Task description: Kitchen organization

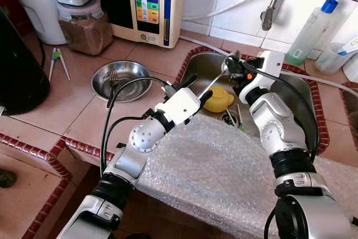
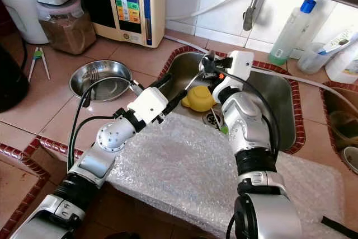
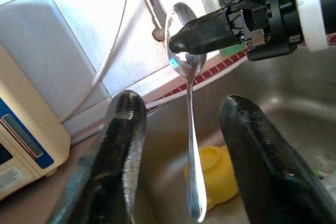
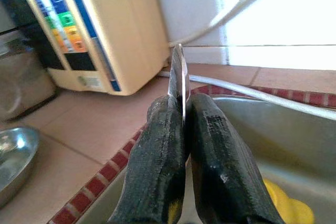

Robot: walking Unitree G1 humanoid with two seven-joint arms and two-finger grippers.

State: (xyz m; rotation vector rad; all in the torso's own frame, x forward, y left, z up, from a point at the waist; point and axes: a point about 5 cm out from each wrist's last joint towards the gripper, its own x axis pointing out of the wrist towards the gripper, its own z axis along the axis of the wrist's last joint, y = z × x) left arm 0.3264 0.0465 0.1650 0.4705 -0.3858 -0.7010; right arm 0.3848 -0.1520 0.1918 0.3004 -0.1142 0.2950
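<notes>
a tiled counter ran across the scene, with a steel sink set into it at the right. a sheet of bubble wrap covered the near edge of the sink and counter. a cream wall appliance stood at the far side, left of the sink, with a brown-filled container further left. a steel bowl sat on the counter left of the sink, a fork lying in it. a yellow cup lay in the sink basin near the drain.

the right gripper was above the far left part of the sink, its two fingers clamped flat on the bowl of a spoon. the spoon's handle slanted down toward the near left, over the basin and above the yellow cup.

the left gripper was over the sink's near left rim, fingers spread apart on either side of the spoon handle, not touching it.
</notes>
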